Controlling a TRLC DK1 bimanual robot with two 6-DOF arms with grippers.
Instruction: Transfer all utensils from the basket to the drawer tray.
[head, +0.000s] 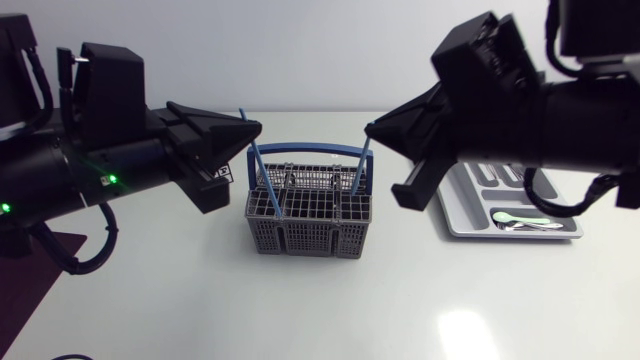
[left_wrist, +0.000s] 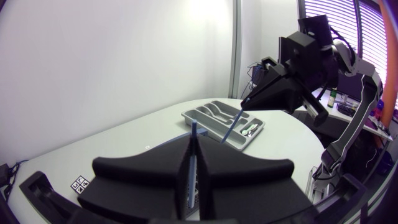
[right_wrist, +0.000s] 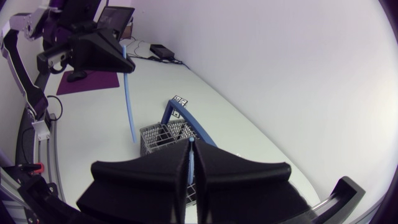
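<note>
A purple mat (head: 25, 275) lies at the table's left edge, partly under the left arm. The left gripper (head: 250, 132) is clamped on the upper part of the left blue utensil (head: 262, 175), a thin straight stick slanting down towards the grey basket (head: 300, 240). Its lower end overlaps the grid in the head view, and whether it sits in a compartment cannot be told. The basket's blue handle (head: 310, 150) stands up between the two sticks.

The right gripper (head: 374, 130) is pinched shut on the top of the right blue utensil (head: 359, 170), which leans the other way into the basket's right side. Each wrist view shows the fingers (left_wrist: 214, 171) pressed together on a blue shaft, hiding its head.

The drawer tray (head: 470, 205) lies well right of the basket, half covered by the right arm. A pale green spoon (head: 515, 217) and some metal pieces lie in its front compartment. A small black-and-white marker (left_wrist: 81, 184) is stuck on the table and shows a pattern only.
</note>
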